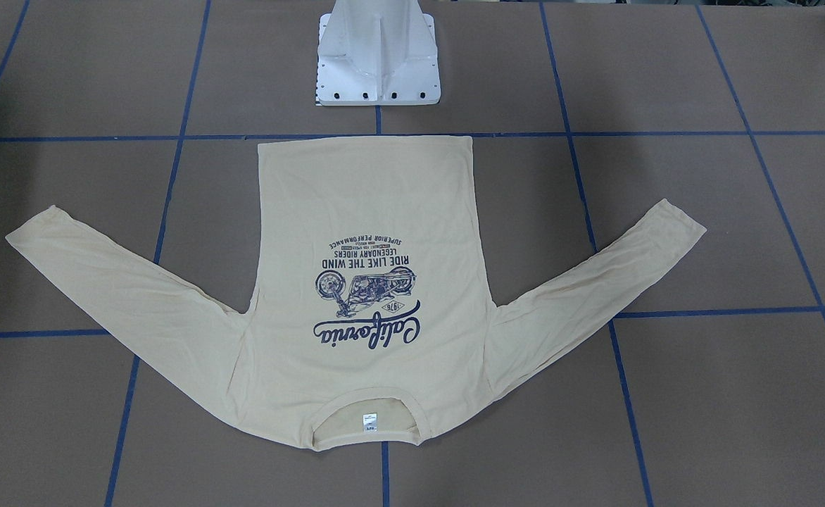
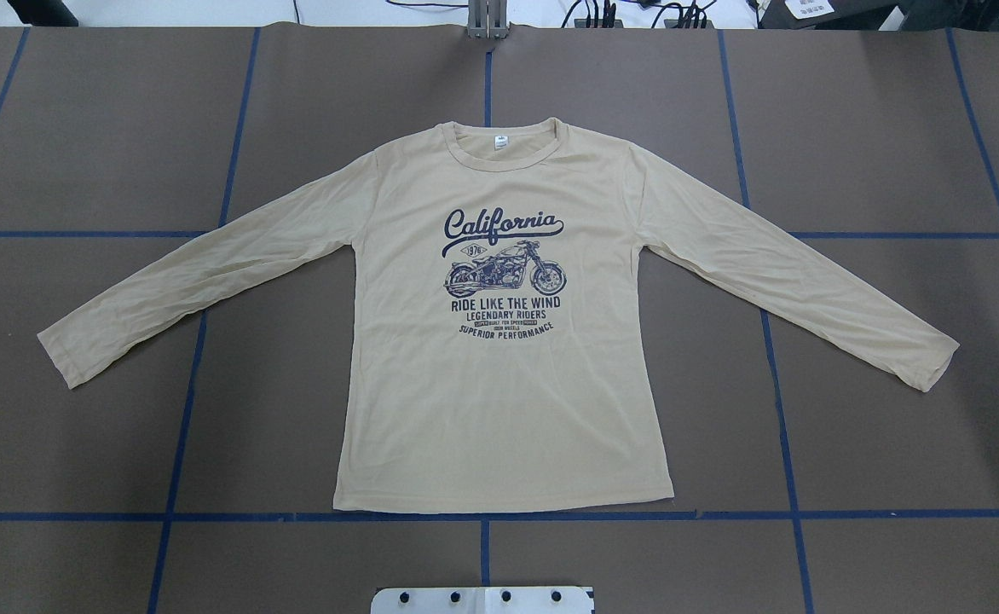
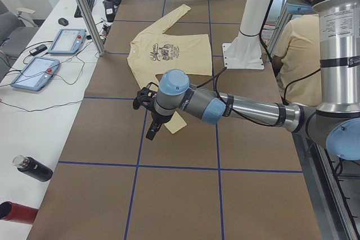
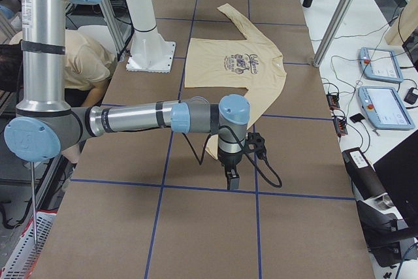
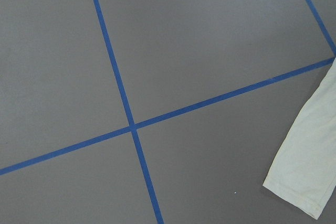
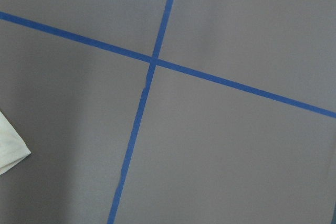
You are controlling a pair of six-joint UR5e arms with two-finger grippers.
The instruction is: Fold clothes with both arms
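The pale cream-yellow long-sleeved shirt (image 2: pixel 499 401) lay flat and face up in the middle of the table. Its navy motorcycle print (image 2: pixel 504 273) was uppermost, its ribbed collar (image 2: pixel 504 152) on the far side from the robot, and its straight hem (image 2: pixel 499 507) near the white metal base pedestal (image 1: pixel 377 56). The sleeves were spread out to the left and right, slanting back toward the robot.

The shirt looked thin, light and limp. It would likely sag and crease wherever it was lifted, and would need two holds at once to stay square. The left cuff (image 2: pixel 60 354) and right cuff (image 2: pixel 934 367), or the hem corners, seemed the sensible pinch points, taken at the very edge so both layers came up.

The black left gripper (image 3: pixel 152 132) hung over the table near the left cuff and the black right gripper (image 4: pixel 231 178) near the right cuff, both seemingly clear of the cloth. Only the side views showed them, so I could not tell whether their fingers were apart or together.

The table wore a matt brown sheet (image 2: pixel 892 128) ruled with blue tape lines (image 2: pixel 482 516), and it looked slightly grippy. Beside it stood a white bench with touch-screen pendants (image 3: pixel 36 71) and a black bottle (image 3: pixel 32 168), and a person in a cream top (image 4: pixel 85 60) sat behind the pedestal
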